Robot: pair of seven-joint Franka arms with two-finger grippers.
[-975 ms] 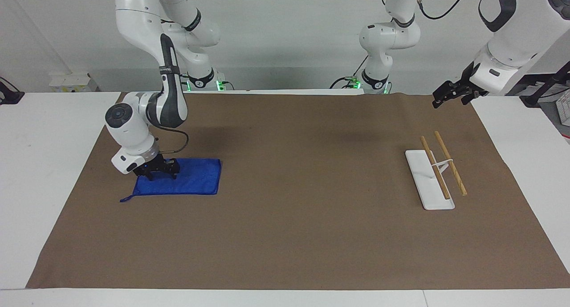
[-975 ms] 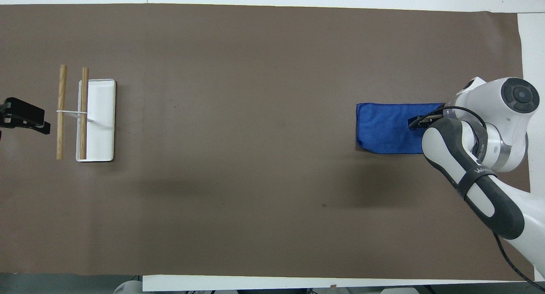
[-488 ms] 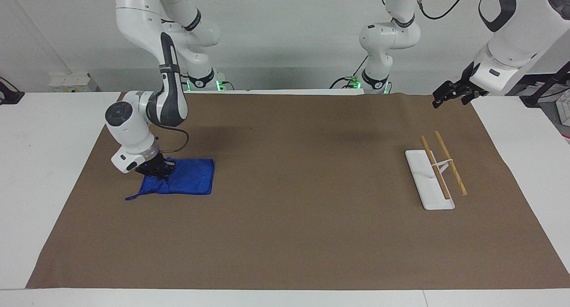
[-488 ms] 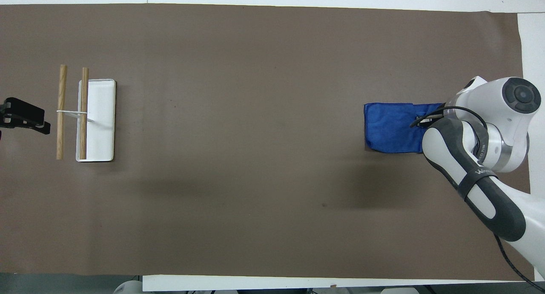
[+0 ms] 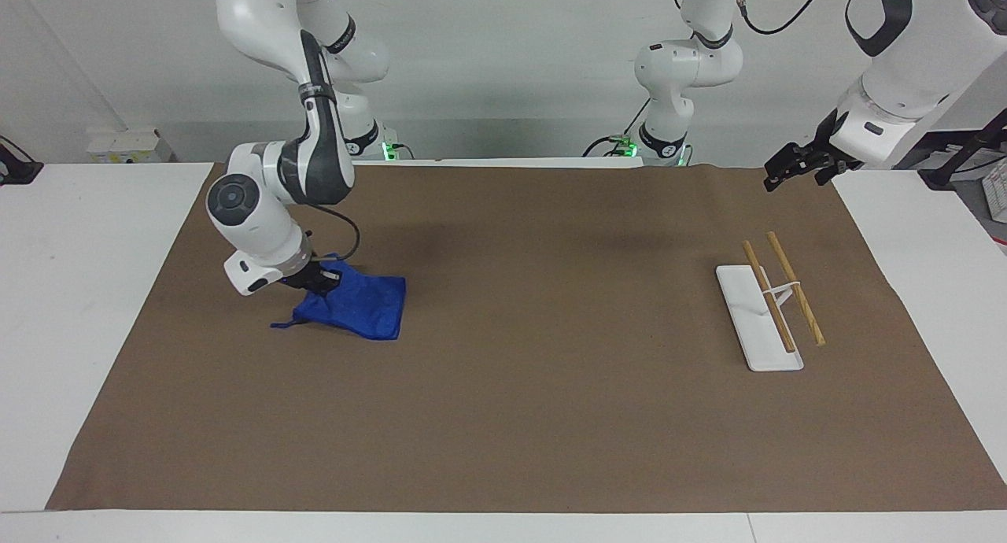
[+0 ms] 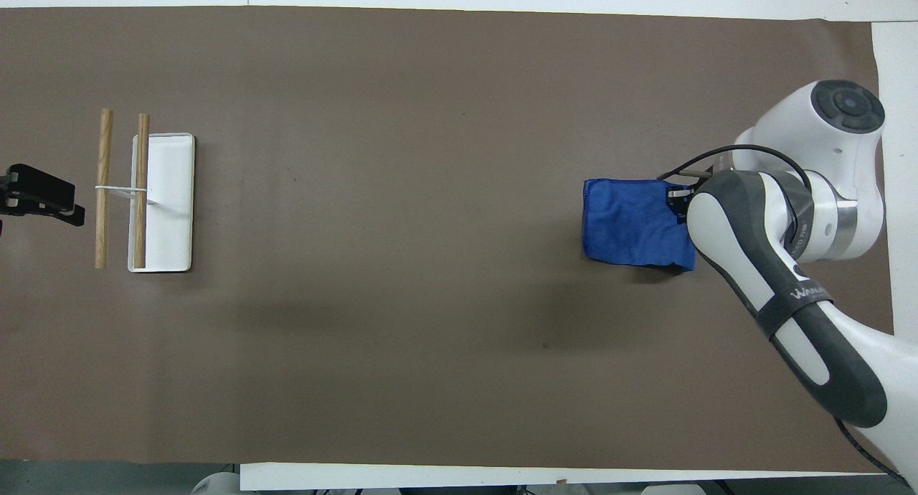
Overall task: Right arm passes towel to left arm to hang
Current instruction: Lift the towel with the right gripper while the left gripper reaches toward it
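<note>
The bright blue towel hangs bunched from my right gripper, which is shut on one end of it. The towel's loop is raised off the brown mat. In the overhead view the towel shows beside the right arm's wrist, which hides the gripper. My left gripper waits in the air over the mat's edge at the left arm's end of the table; it also shows in the overhead view.
A white rack base with two wooden rods stands on the mat near the left arm's end; it also shows in the overhead view. Brown mat covers the table.
My right gripper closed on the towel's end, lifted it and moved toward the table's middle. The flat towel became bunched and partly raised. The left arm has not moved.
</note>
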